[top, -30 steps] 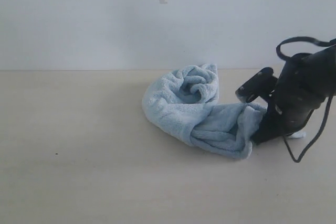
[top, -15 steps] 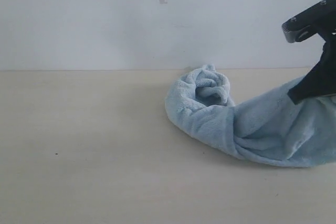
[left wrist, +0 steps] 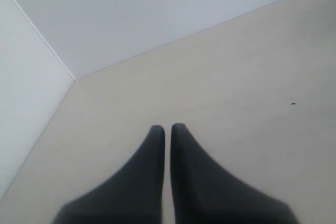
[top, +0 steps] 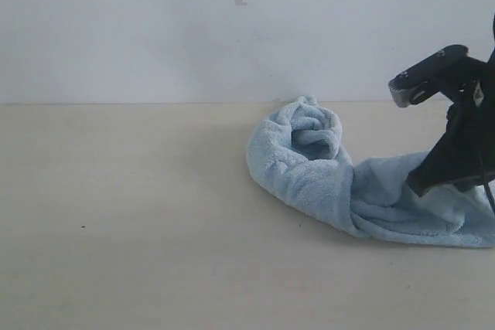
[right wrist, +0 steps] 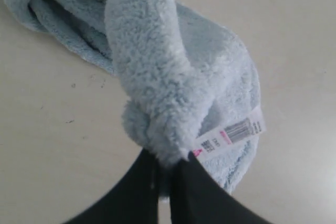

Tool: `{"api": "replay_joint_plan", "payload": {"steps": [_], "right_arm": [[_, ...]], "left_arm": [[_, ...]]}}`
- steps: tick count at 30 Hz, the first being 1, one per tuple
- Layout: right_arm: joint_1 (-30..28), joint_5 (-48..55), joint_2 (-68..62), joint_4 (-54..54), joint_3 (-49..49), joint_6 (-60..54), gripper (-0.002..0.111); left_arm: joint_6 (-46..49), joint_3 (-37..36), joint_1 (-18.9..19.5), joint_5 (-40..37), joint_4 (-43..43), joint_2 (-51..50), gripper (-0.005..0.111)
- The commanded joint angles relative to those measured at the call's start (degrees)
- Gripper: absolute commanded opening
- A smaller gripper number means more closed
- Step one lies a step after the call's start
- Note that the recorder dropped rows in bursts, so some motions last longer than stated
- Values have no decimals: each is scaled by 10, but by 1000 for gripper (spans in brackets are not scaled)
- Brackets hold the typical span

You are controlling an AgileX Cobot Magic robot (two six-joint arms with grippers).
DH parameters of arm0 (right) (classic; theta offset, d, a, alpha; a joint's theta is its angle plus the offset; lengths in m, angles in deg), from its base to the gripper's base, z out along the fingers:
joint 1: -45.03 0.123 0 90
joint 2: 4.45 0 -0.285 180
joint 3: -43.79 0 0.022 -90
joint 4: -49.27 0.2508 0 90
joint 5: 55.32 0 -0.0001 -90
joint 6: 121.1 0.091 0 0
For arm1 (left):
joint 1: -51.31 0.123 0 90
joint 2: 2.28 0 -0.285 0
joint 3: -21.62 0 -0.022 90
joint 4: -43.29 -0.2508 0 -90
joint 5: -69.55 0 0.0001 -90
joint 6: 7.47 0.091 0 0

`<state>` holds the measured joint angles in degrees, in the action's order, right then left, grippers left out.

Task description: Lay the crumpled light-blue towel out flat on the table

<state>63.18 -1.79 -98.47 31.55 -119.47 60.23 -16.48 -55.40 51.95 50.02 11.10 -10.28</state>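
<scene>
1. Right at the right claw (right wrist: 168,167), the two dark fingers are clenched on a bunched fold of the light-blue towel (right wrist: 157,77), with fluffy pile bulging just above the tips.
2. Just beside that pinch, a small white tag (right wrist: 231,135) with a barcode and pink print sticks out from the towel's edge.
3. In the exterior view the right claw (top: 423,186) slants down onto the towel's (top: 325,175) right-hand part, its black arm rising toward the right edge of the picture.
4. The towel is crumpled, not flat. Its long axis runs from a rolled, curled end near the back of the worktop (top: 116,214) forward and to the right, ending in a lower, flatter part at the picture's right edge.
5. The curled end lies near the grey-white wall (top: 155,36), its hollow showing from the front.
6. The towel lies right of the worktop's middle, resting on the beige surface.
7. The left claw (left wrist: 167,128) is pressed shut with nothing between its fingers, over bare worktop (left wrist: 252,66) near a corner where two walls meet, well apart from the towel.
</scene>
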Motion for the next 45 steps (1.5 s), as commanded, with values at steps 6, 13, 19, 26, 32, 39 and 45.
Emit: {"api": "replay_joint_plan", "payload": {"steps": [6, 13, 19, 26, 32, 39, 45], "right_arm": [[-4, 71, -19, 70, 12, -49, 0], [-4, 57, -19, 70, 12, -51, 0], [-4, 44, -19, 91, 12, -49, 0], [-4, 10, -19, 106, 12, -49, 0], [-4, 3, -19, 90, 30, -60, 0], [-4, -40, -19, 83, 66, -62, 0], [-4, -43, -19, 83, 66, -62, 0]], "left_arm": [[34, -2, -3, 106, -37, 2, 4], [-353, -2, -3, 476, 133, 2, 4], [-273, 119, -3, 602, 376, -25, 4], [-91, 342, -3, 529, 51, -369, 4], [-181, 402, -3, 393, -163, -728, 4], [-351, 404, -7, 441, -210, -861, 4], [-411, 489, -54, 815, -328, -977, 4]]}}
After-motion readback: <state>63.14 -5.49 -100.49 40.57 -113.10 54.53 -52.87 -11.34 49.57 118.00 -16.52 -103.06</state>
